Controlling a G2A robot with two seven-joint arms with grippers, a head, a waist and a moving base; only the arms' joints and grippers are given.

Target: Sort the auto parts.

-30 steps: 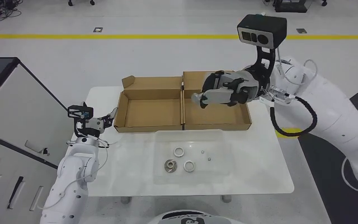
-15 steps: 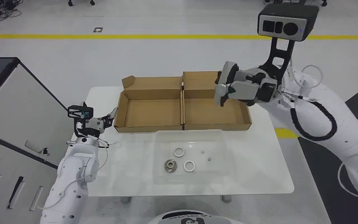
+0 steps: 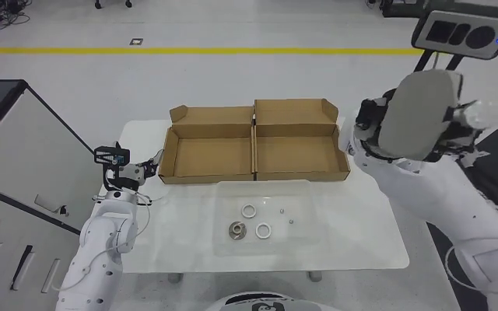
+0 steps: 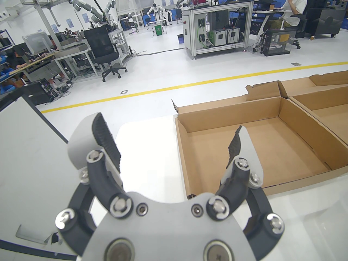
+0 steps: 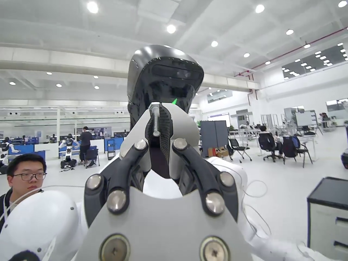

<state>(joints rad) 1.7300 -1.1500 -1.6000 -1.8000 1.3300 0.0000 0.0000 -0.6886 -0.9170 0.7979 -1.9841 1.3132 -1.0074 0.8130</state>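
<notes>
My right gripper [image 5: 158, 116] is shut on a threaded metal bolt [image 5: 155, 123] and points upward, high off the table. In the top view the right arm [image 3: 416, 117] is raised beyond the table's right end. My left gripper [image 4: 171, 142] is open and holds nothing, just off the near left corner of the left cardboard box [image 4: 244, 148]; it sits low at the table's left edge [image 3: 152, 163]. Two white rings [image 3: 249, 210] [image 3: 263, 230], a metal hub [image 3: 236, 228] and two small parts [image 3: 291, 220] lie in a clear tray [image 3: 311, 241].
Two open cardboard boxes, left [image 3: 210, 152] and right [image 3: 299, 148], stand side by side at the back of the white table [image 3: 366, 233]. A grey cabinet [image 3: 39, 148] stands off the table's left side.
The right arm has swung from over the right box up and out to the right, turning its gripper upward. The left arm has stayed still.
</notes>
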